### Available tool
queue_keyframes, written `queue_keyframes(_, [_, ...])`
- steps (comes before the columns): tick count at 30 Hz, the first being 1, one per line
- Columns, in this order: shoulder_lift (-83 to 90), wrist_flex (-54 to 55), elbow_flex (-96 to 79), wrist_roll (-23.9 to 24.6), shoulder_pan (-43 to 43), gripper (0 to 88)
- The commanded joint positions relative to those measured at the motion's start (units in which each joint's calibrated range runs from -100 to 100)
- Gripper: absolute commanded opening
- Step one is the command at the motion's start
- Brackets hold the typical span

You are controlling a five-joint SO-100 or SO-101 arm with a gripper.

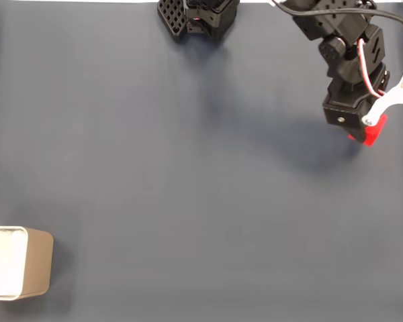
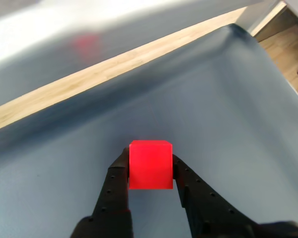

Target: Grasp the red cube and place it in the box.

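wrist view gives you the clearest read: your end effector (image 2: 150, 171) is closed on the red cube (image 2: 150, 164), one black finger (image 2: 118, 186) pressed against its left face and the other against its right face, with the cube sitting at the fingertips. beyond it you see the dark blue-grey mat (image 2: 228, 109) that covers the bench, and past the mat's far edge a strip of pale wood (image 2: 89, 74). whether the cube rests on the mat or is lifted off it, you cannot tell from this angle.

fixed view from above puts your arm (image 1: 349, 54) in the upper right, reaching down from the top edge, with the end effector (image 1: 363, 131) at its lower end and the red cube (image 1: 371, 132) peeking out beneath it beside a white part. the box (image 1: 37, 265) sits at the far lower left, cut by the left edge, tan walls around a white inside, well apart from the cube. a black perforated part (image 1: 173, 17) stands at the top centre.
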State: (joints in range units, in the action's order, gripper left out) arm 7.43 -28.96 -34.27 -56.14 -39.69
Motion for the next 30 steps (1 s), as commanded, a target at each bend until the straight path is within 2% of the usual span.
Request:
queue_keyframes(1, [5.7, -1.2, 0.6, 0.4, 3.2, 4.2])
queue_keyframes(10, [10.8, -4.0, 3.1, 2.1, 10.6, 4.1])
queue_keyframes(30, [13.9, -9.6, 12.5, 2.3, 28.3, 3.7])
